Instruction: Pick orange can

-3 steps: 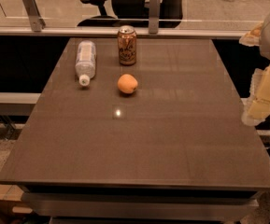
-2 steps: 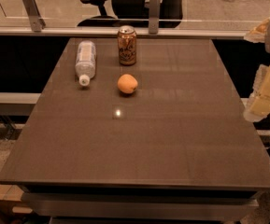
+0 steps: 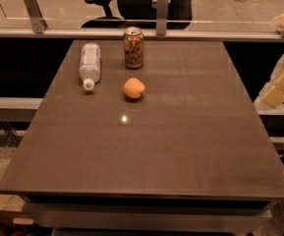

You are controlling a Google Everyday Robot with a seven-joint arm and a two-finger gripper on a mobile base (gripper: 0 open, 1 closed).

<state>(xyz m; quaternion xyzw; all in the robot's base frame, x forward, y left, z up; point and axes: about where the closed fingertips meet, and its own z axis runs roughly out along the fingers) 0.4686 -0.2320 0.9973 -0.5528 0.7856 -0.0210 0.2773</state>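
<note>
The orange can point(image 3: 133, 47) stands upright at the far edge of the dark brown table point(image 3: 181, 146), left of the middle. It has orange-brown sides with pale script and a silver top. My gripper point(image 3: 281, 84) shows as pale cream parts at the right edge of the view, beside the table's right side. It is far to the right of the can and holds nothing that I can see.
A clear plastic bottle point(image 3: 90, 64) with a white cap lies on its side left of the can. A round orange fruit point(image 3: 133, 88) sits just in front of the can. A glass partition with metal posts point(image 3: 162, 8) runs behind the table, with an office chair beyond.
My gripper has shifted slightly up and to the right, further toward the edge of the view. The can, bottle and fruit have not moved.
</note>
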